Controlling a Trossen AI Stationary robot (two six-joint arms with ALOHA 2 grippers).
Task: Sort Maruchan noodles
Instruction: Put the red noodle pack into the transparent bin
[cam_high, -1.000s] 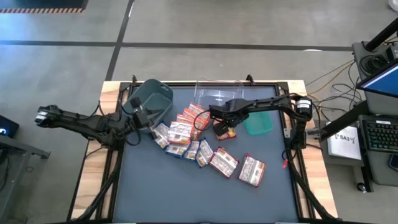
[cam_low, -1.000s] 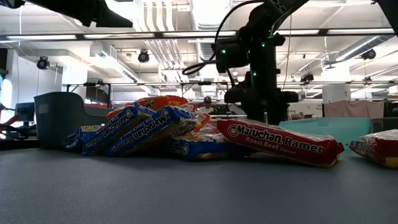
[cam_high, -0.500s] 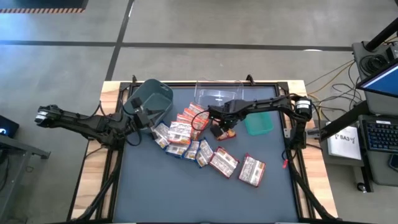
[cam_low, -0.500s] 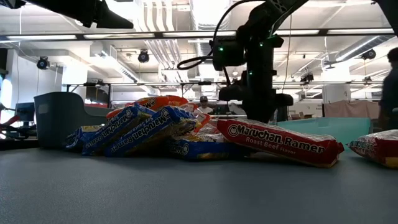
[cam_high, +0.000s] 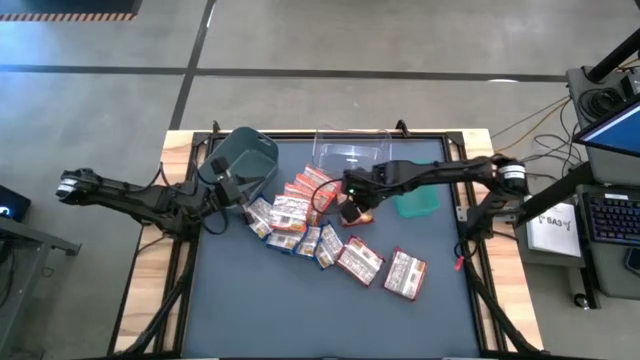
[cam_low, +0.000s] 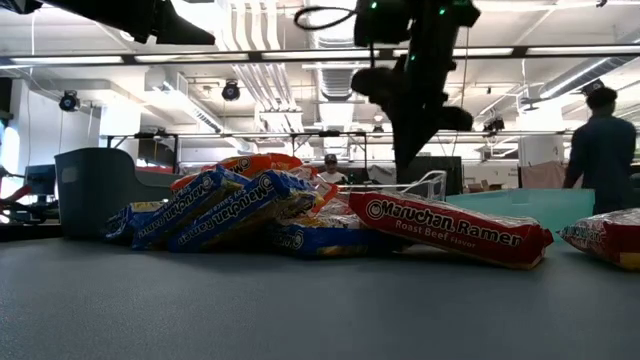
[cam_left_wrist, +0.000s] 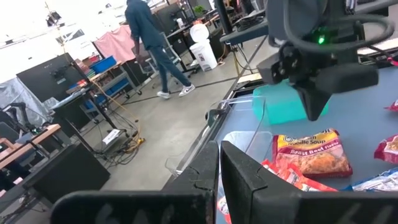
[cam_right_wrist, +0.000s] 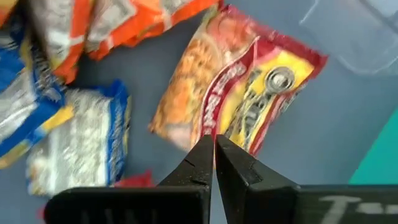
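Note:
Several Maruchan noodles packets, orange and blue, lie heaped mid-table; two maroon ones lie flat nearer the front. One maroon-and-yellow packet lies flat on the table apart from the heap. My right gripper hangs shut above this packet, clear of it, with nothing between its fingers; the left wrist view shows the right gripper pointing down over that packet. My left gripper waits shut beside the grey bin.
A clear bin stands at the far edge and a green bin to the right of the lone packet. The front strip of the table is bare mat. A person walks in the room beyond the table.
My right gripper has shut and then risen up and sideways from the lone maroon packet with nothing in it. The packet stays flat on the table.

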